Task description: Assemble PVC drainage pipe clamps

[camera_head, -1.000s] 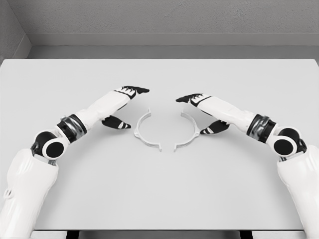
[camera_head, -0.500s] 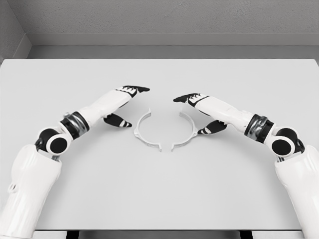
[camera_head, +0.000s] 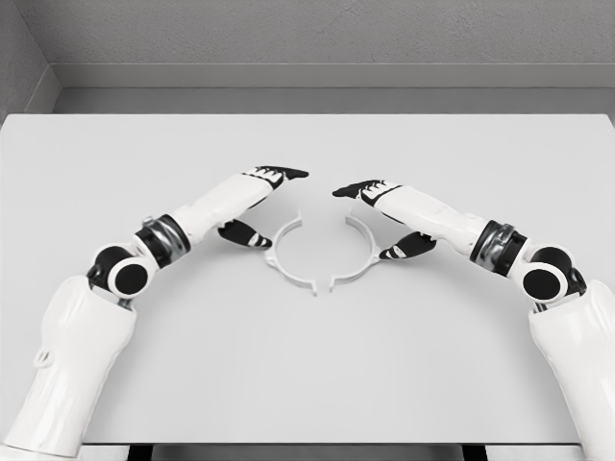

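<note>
A white table (camera_head: 307,375) fills most of the view, and its near part is bare. The robot's two white arms come in from the lower corners, bend at dark elbow joints and reach inward toward the middle of the table.

Just past the middle lie the two clamp halves, thin white arcs flat on the table. The left half (camera_head: 284,259) curves open to the right and the right half (camera_head: 360,252) curves open to the left, so together they outline a ring. Their near ends almost meet, with a small gap left between the tabs. Their far ends stand well apart.

The left hand (camera_head: 261,206) is at the outer side of the left half. Its dark thumb lies low, right beside the arc's outer edge, and its fingers (camera_head: 284,174) reach out straight and close together above the arc's far end. Whether the thumb touches the arc I cannot tell.

The right hand (camera_head: 389,216) mirrors it on the right half. Its thumb is low, at the arc's outer tab, and its fingers (camera_head: 354,189) are stretched flat and together, pointing left over the far end. Neither hand closes round its piece.

Beyond the table's far edge run a grey floor strip and a grey wall (camera_head: 327,34).
</note>
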You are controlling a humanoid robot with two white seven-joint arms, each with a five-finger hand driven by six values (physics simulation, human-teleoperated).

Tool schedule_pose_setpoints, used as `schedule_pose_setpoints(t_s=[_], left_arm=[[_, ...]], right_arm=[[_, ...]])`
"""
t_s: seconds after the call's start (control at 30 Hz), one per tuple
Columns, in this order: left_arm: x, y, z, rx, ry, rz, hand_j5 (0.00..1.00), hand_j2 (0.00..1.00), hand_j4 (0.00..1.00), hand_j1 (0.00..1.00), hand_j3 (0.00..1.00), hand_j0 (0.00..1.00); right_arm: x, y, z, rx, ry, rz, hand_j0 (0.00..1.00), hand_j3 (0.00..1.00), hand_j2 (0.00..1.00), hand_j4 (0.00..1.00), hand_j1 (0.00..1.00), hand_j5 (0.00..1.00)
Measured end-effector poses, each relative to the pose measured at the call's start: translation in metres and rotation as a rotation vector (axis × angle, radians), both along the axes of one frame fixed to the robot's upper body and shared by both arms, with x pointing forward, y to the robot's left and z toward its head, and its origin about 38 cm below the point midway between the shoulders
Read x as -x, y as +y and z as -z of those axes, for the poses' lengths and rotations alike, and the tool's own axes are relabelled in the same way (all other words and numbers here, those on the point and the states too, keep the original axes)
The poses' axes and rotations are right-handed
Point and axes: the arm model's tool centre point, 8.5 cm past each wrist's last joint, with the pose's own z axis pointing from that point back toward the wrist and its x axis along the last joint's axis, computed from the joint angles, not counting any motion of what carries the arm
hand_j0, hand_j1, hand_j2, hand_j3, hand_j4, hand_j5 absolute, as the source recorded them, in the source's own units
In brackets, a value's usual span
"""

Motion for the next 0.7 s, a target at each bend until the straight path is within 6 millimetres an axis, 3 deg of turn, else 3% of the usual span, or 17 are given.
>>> schedule_pose_setpoints(t_s=[0.33,0.4,0.7], left_arm=[[-0.001,0.012,-0.003,0.007,-0.001,-0.034,1.00,1.00,1.00,1.00,1.00,1.00],[0.005,0.017,0.005,0.002,0.012,-0.036,1.00,1.00,1.00,1.00,1.00,1.00],[0.021,0.028,-0.002,-0.005,-0.024,-0.035,1.00,1.00,1.00,1.00,1.00,1.00]], right_arm=[[-0.001,0.003,-0.001,-0.012,-0.004,0.000,1.00,1.00,1.00,1.00,1.00,1.00],[-0.002,0.000,-0.003,-0.010,-0.007,0.006,1.00,1.00,1.00,1.00,1.00,1.00],[-0.013,-0.053,-0.028,0.047,-0.062,0.096,1.00,1.00,1.00,1.00,1.00,1.00]])
